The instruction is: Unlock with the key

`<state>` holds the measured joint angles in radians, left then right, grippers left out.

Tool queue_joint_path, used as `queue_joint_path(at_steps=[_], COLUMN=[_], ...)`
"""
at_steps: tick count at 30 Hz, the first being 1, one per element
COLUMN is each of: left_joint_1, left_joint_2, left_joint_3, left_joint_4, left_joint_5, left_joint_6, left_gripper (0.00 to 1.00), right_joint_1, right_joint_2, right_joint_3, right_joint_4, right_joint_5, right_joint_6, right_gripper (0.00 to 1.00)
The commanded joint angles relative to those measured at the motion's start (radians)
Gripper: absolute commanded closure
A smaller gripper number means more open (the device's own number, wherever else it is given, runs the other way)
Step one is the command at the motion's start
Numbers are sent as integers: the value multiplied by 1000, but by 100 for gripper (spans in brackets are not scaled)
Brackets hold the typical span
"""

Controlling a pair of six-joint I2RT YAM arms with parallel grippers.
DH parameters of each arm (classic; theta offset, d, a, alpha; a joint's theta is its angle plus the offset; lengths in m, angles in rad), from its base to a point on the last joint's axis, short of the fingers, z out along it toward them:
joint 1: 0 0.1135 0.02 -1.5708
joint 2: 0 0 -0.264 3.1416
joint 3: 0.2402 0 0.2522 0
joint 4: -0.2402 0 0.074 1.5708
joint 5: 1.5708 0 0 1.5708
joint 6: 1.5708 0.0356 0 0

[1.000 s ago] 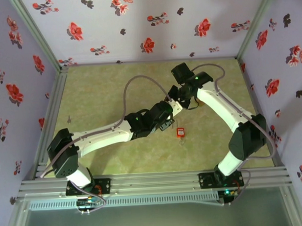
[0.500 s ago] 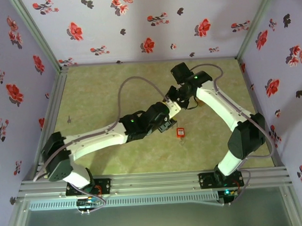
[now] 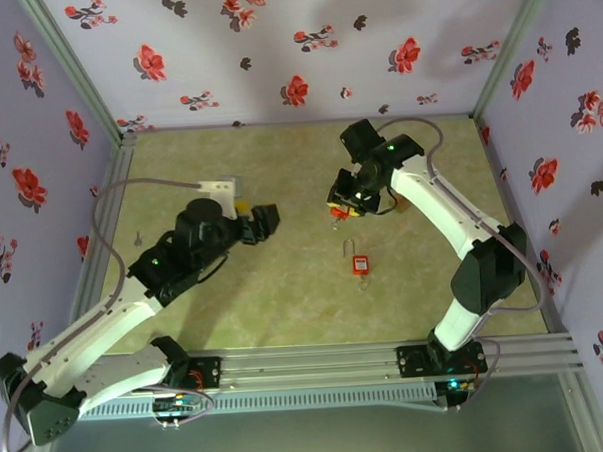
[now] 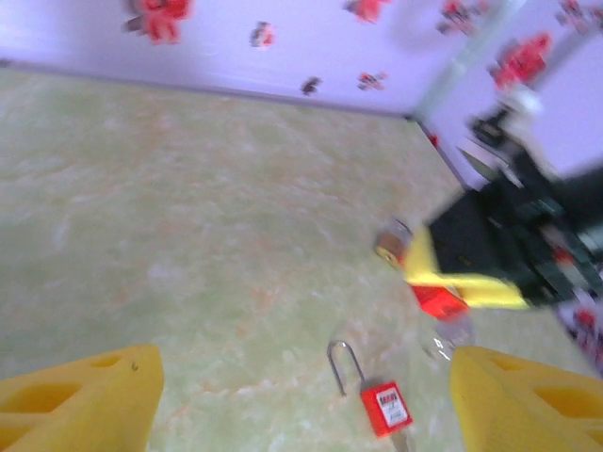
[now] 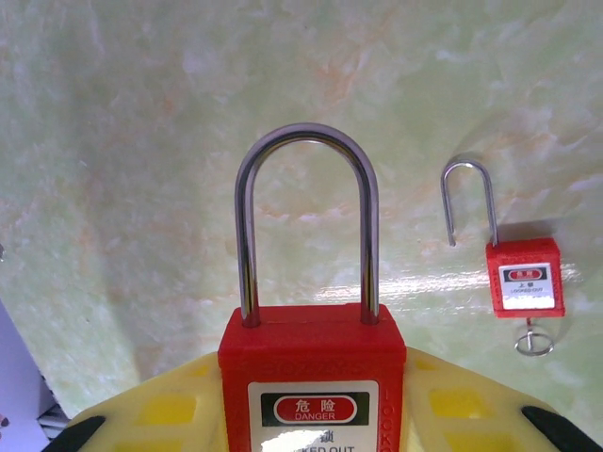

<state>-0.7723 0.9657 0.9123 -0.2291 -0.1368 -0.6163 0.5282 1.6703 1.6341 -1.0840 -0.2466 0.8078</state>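
- Over the far right part of the worktop (image 3: 235,309), the right gripper (image 3: 343,206) is clamped on the body of a red padlock (image 5: 311,377). Its yellow fingers (image 5: 170,410) press the two sides and the shackle points out ahead.
- That hold leaves the shackle and the label face bare. I judge it is meant to steady the body so that the other arm can work a key into it.
- Both legs of this shackle sit down in the body, so the red padlock looks locked.
- Toward the near edge from that gripper, right of the worktop's middle, a second padlock (image 3: 360,263) lies flat, well apart from both grippers.
- Its shackle stands free at one leg, hooked open, and a small wire ring (image 5: 533,339) rests just at its base. This is probably the ring of a key sitting in the lock, though the key itself is too small to make out.
- The left gripper (image 3: 261,220) hangs over the left half of the worktop, about midway between the far and near edges. Its fingers (image 4: 75,395) are wide apart with nothing between them, and it faces the second padlock (image 4: 384,407).
- Standing open and off to the side, it keeps clear of the right arm yet has a straight line in. The likely next call is to go back to the padlock in the right gripper.
- A tiny metal item (image 3: 139,235) lies near the left edge of the worktop. I cannot tell what it is.
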Motion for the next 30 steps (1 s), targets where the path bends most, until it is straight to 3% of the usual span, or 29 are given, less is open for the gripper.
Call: queue_joint_path(at_steps=[1,5,11,19,30], left_joint_1=[94,143,143,125,83], left_joint_2=[65,241,428,517,587], left_joint_3=[12,126,223,212,238], left_joint_4=[61,75,134,267,289], left_joint_5=[180,318,464,576,655], left_joint_6=[-217,-334,-488,-608,-661], left_gripper=[20,22,33,43,49], right_joint_1=[27,77,139,175,217], right_joint_2=[-19,-23,-41,-25,-11], right_joint_3=[52,72,73,94,94], right_joint_4=[-40,-69,-59,-72,-84], right_joint_5=[33,33,19,8,3], right_joint_6=[-119,-188,-214,-250,-291], right_gripper=[100,100,100,100,100])
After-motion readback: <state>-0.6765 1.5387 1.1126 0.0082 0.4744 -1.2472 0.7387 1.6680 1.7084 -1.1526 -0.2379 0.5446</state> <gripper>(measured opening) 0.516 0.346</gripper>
